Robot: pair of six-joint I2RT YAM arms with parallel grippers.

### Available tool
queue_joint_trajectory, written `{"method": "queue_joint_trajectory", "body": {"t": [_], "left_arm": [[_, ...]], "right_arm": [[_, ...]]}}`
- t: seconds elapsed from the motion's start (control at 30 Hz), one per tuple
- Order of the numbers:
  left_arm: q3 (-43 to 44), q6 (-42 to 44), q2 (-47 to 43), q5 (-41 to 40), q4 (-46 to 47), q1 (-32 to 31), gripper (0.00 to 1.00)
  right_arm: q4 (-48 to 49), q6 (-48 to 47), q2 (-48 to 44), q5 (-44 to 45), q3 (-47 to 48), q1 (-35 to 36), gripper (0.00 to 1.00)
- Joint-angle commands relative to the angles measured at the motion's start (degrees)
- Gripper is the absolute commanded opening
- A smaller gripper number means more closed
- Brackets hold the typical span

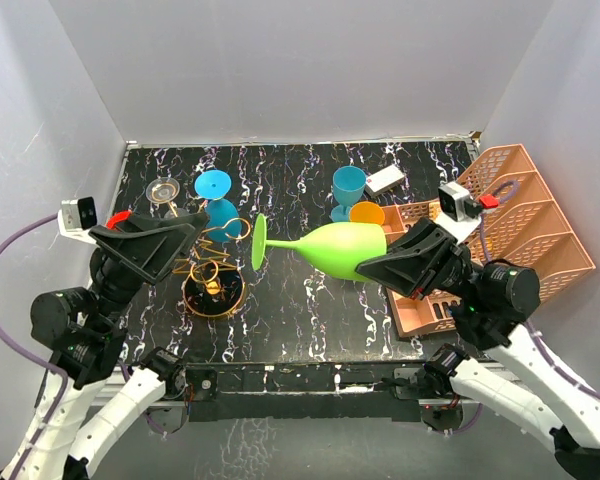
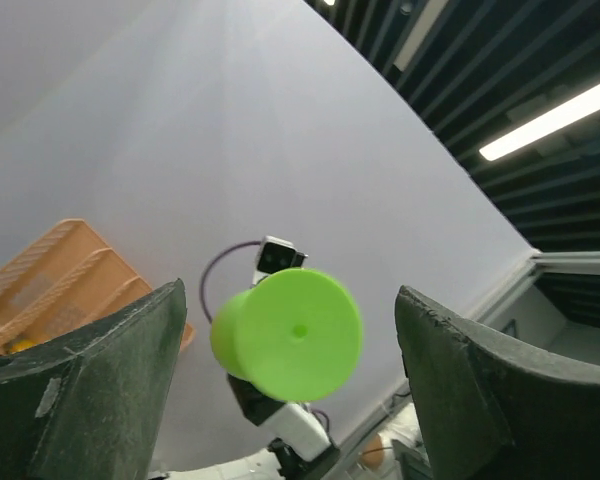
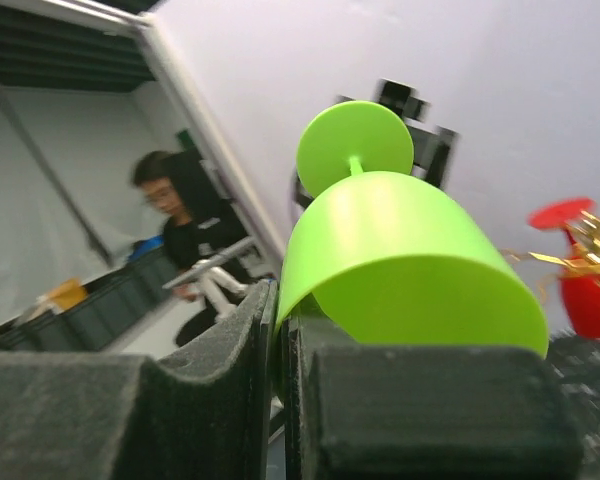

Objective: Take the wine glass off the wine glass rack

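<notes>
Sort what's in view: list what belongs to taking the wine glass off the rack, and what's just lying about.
Job in hand: green wine glass, held sideways by its rim in the right gripper; gold wine glass rack; left gripper, open near the rack.

Lying about: peach organiser; teal cup; orange cup; clear glass.

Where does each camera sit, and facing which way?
Top external: above, behind the robot, looking down on the table; both arms show.
Left wrist: on left gripper, tilted up at the green wine glass; open jaws show.
Right wrist: on right gripper, looking along jaws shut on the glass rim.
All share the glass.
</notes>
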Motion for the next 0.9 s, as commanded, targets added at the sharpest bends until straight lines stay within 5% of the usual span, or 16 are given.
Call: {"method": "queue_joint_trajectory", "body": {"t": [0.0, 0.23, 0.47, 0.87], "left_arm": [[5.03, 10.15, -1.33, -5.08, -13.41, 0.15, 0.86], [8.44, 18.92, -3.03, -10.23, -22.13, 0.15, 0.97], [9.17, 21.94, -3.15, -11.05, -24.00, 0.20, 0.97], [14.75, 26.75, -2.86, -11.82, -30.37, 0.22, 0.97]], "right_arm": [[-35.70, -16.18, -6.14, 8.29, 1.80, 0.04, 0.08], [-68.54, -21.49, -9.53, 16.48, 2.03, -0.01, 0.08], [-89.87, -25.55, 1.45, 27.45, 9.69, 0.07, 0.08], [-101.57, -44.31, 22.80, 40.37, 26.80, 0.05, 0.08]]}}
